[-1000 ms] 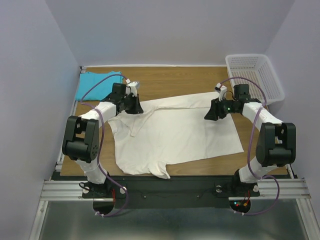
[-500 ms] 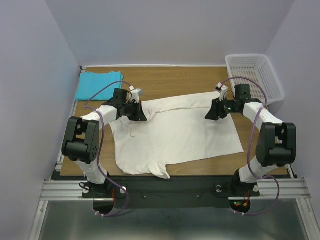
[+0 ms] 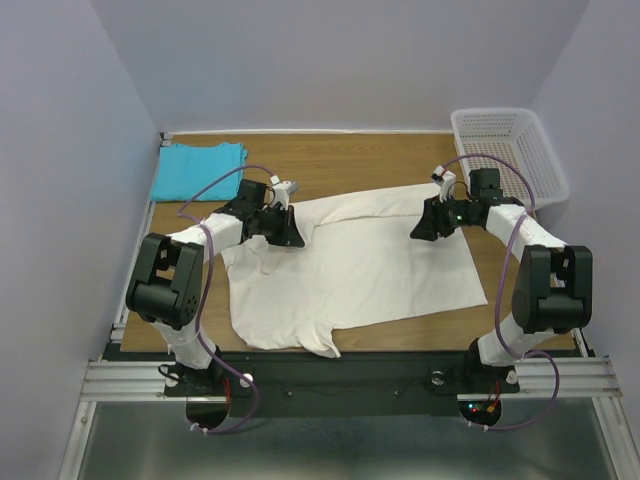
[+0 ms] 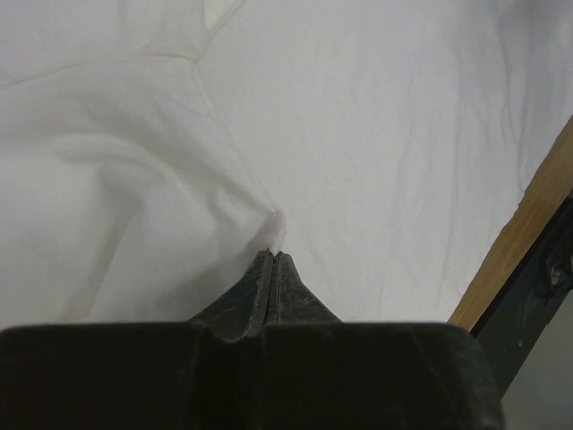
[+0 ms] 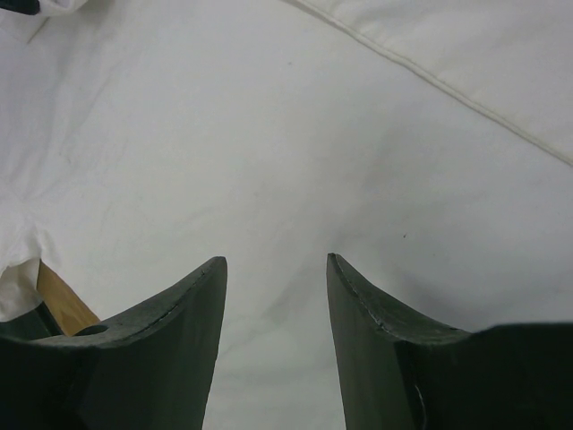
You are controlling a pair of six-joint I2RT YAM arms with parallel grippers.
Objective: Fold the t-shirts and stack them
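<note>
Cotton, soft and matte, makes up the large plain cream-white t-shirt (image 3: 350, 270). It lies spread over the middle of the table as a rough rectangle, its straight hem toward three o'clock and its shoulder end toward nine. One short sleeve curls at the near edge, around six o'clock. Most of the cloth is flat, with only shallow wrinkles. In the right wrist view a stitched seam crosses it as a thin raised line.

At about ten o'clock on this shirt sits the left gripper (image 3: 290, 235). Its two dark tapered fingers are pressed tight together, clenched on a small peak of the cream fabric (image 4: 273, 235). Soft folds fan away from that pinch.

At about two o'clock, over the shirt's far right corner, is the right gripper (image 3: 425, 228). Its curved dark fingers (image 5: 179, 313) stand apart, released, above smooth cloth. Whether their tips touch the fabric I cannot tell.

The plain turquoise t-shirt (image 3: 198, 168) lies in the table's far left corner, near eleven o'clock. It forms a flat, roughly square patch, apart from the cream one, with bare wood between them.

The brown wood-grain table (image 3: 340, 160) carries both shirts. A white plastic mesh basket (image 3: 510, 150), rectangular with a latticed wall, stands at two o'clock by the table's far right corner.
</note>
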